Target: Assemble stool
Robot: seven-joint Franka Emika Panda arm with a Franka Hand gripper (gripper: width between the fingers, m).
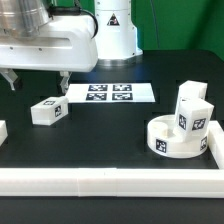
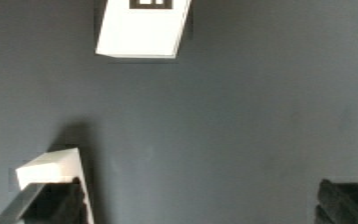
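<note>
Logging surface, Kim: matte black table (image 1: 110,135), white border rail (image 1: 100,182) along the edge on the camera side of the marker board (image 1: 110,93). Room behind the marker board is green; only the arm's white base (image 1: 115,30) shows.

Copy, Ren. Tool?

The gripper (image 1: 37,82) hangs to the exterior view's left of the marker board, jaws wide, holding nothing.

Stool parts?

The seat (image 1: 175,142) sits toward the camera and to the exterior view's right of the marker board, 2 legs on it. 1 loose leg (image 1: 48,111) lies off the marker board's left end. The wrist view has it (image 2: 144,30) on bare table, clear of the fingers (image 2: 51,190).
</note>
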